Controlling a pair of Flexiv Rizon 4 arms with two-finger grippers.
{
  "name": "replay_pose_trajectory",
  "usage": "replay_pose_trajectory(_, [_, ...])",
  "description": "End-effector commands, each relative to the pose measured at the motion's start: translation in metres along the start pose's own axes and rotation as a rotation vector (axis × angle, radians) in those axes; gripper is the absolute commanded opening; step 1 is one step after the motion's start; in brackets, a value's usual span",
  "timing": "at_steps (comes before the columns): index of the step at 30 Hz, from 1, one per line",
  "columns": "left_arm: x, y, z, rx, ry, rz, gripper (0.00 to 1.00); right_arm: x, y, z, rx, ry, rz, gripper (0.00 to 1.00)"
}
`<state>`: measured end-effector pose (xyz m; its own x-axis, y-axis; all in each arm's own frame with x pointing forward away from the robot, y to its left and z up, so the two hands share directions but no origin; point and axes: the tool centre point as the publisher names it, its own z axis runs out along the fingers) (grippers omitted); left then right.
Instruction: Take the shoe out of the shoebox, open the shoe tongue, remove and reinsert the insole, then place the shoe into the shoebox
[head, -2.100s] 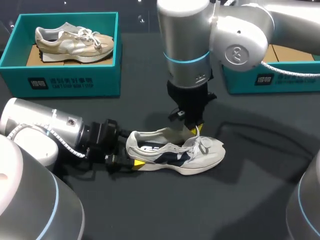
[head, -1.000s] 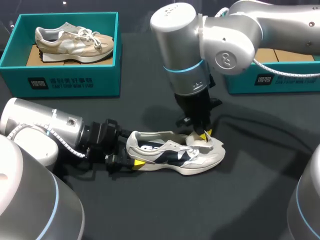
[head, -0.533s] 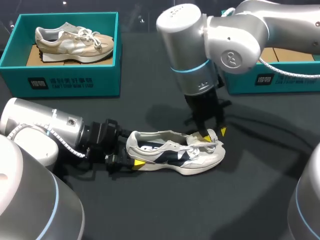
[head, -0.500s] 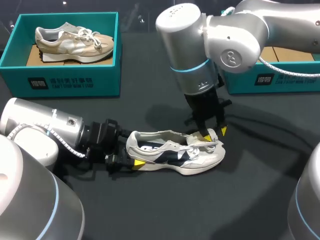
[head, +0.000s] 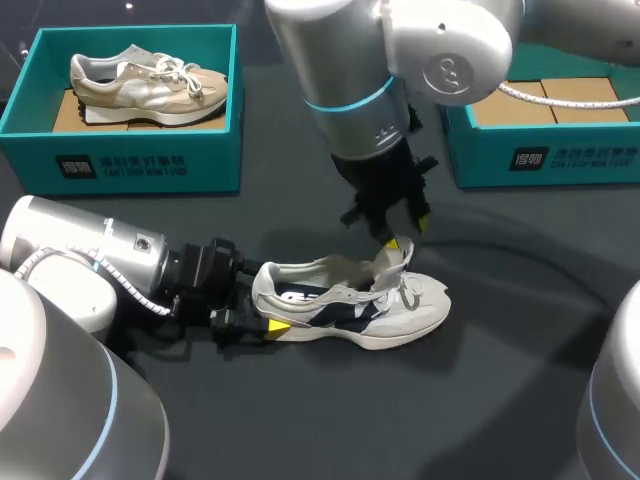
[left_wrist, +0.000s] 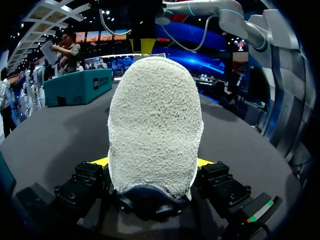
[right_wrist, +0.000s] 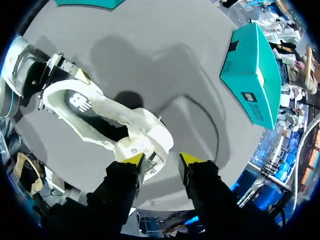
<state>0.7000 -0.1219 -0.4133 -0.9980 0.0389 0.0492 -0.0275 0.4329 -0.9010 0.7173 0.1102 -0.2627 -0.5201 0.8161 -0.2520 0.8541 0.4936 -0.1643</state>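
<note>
Shoe (head: 350, 305) heel tight between left hand (left_wrist: 152, 161) fingers; right hand (right_wrist: 162, 159) apart beside labelled tongue (right_wrist: 150, 140).

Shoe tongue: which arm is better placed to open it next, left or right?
Right. The right gripper hovers at the tongue; the left gripper is shut on the heel of the shoe, steadying it.

A robot demonstration stand: dark table (head: 500, 400) bearing teal shoebox (head: 140, 165) and loose shoe (head: 400, 315).

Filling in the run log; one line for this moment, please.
left claw: shut on sneaker heel | right claw: open, beside lifted tongue | sneaker on table
</note>
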Motion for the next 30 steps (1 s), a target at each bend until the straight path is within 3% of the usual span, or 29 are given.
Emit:
replay_pose_trajectory(1, [-0.002, 0.003, 0.005, -0.002, -0.002, -0.001, 0.0, 0.011, 0.0, -0.034, -0.081, -0.026, -0.19, 0.34])
replay_pose_trajectory(2, [-0.002, 0.003, 0.005, -0.002, -0.002, -0.001, 0.0, 0.015, 0.001, -0.038, -0.084, -0.039, -0.225, 0.27])
replay_pose_trajectory(4, [-0.002, 0.003, 0.005, -0.002, -0.002, -0.001, 0.0, 0.022, 0.003, -0.044, -0.121, -0.032, -0.321, 0.0])
replay_pose_trajectory(10, [-0.002, 0.003, 0.005, -0.002, -0.002, -0.001, 0.0, 0.04, 0.0, -0.051, -0.239, -0.019, -0.563, 0.0])
replay_pose_trajectory(12, [-0.002, 0.003, 0.005, -0.002, -0.002, -0.001, 0.0, 0.047, -0.002, -0.049, -0.266, 0.011, -0.717, 0.0])
replay_pose_trajectory(27, [-0.002, 0.003, 0.005, -0.002, -0.002, -0.001, 0.0, 0.047, -0.002, -0.049, -0.266, 0.011, -0.717, 0.0])
replay_pose_trajectory(30, [-0.002, 0.003, 0.005, -0.002, -0.002, -0.001, 0.0, 0.064, 0.015, -0.045, -0.247, -0.036, -0.808, 0.0])
